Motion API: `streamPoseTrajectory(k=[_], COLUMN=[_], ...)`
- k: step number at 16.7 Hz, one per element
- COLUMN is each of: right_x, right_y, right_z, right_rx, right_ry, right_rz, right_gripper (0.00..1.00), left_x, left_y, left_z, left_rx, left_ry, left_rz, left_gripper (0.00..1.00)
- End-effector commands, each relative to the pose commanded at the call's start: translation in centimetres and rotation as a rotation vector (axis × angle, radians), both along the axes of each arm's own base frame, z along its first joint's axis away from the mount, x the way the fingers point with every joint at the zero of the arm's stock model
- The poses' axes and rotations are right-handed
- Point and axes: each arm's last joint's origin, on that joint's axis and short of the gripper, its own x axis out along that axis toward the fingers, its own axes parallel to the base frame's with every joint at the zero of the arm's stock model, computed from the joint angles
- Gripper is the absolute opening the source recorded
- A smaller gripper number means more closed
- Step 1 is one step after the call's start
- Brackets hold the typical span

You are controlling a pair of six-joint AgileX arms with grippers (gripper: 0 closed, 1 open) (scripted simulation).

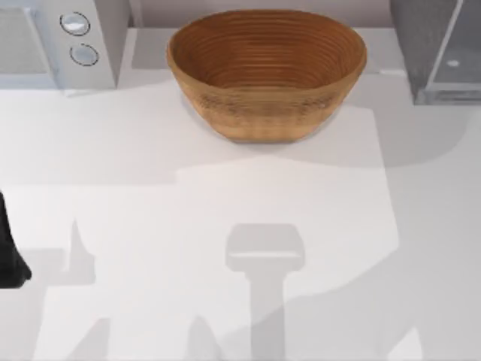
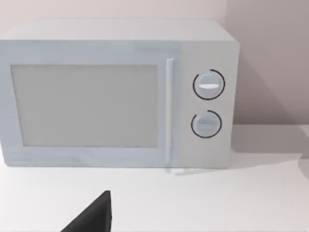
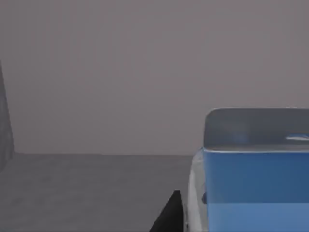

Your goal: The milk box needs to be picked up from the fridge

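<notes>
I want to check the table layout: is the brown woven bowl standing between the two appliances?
Yes, the brown woven bowl sits between the light grey two-dial appliance and the dark grey fridge.

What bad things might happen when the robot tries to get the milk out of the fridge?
1. In the right wrist view the milk box sits very close and off to one side, so a finger might bump it and tip it over.
2. The fridge looks cramped inside, so the arm could knock its wall on the way out.
3. The woven bowl stands near the fridge, so the carried milk might hit it.
</notes>
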Motion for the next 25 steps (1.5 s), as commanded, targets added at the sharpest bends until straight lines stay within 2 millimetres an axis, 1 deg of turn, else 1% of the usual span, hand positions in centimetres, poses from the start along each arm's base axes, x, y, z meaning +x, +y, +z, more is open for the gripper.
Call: streamPoseTrajectory(k=[4,6,7,9,14,17,20,22,25], right_x=[-4.9,-6.7,-7.3,-7.7,-7.6,-8.3,-10.3,-12.5,-17.4], right_y=[0.2,0.3,0.3,0.3,0.6,1.3,2.7,4.0,6.1], right_z=[-1.0,-0.7,-0.5,-0.3,-0.3,1.6,4.9,7.4,10.5], right_rx=[0.013,0.013,0.011,0.009,0.011,0.004,-0.005,-0.008,-0.008], right_ry=[0.036,0.026,0.017,0.008,0.013,0.007,0.000,-0.005,-0.008], right_rz=[0.000,0.000,0.000,0.001,0.006,0.008,0.006,0.004,0.002], right_gripper=[0.00,0.00,0.00,0.00,0.00,0.00,0.00,0.00,0.00], left_x=[0.0,0.0,0.0,0.0,0.0,0.0,0.0,0.0,0.0], left_y=[0.0,0.0,0.0,0.0,0.0,0.0,0.0,0.0,0.0], left_z=[0.0,0.0,0.0,0.0,0.0,0.0,0.0,0.0,0.0], left_rx=[0.000,0.000,0.000,0.000,0.000,0.000,0.000,0.000,0.000], left_ry=[0.000,0.000,0.000,0.000,0.000,0.000,0.000,0.000,0.000], left_rz=[0.000,0.000,0.000,0.000,0.000,0.000,0.000,0.000,0.000], left_gripper=[1.00,1.00,1.00,1.00,1.00,1.00,1.00,1.00,1.00])
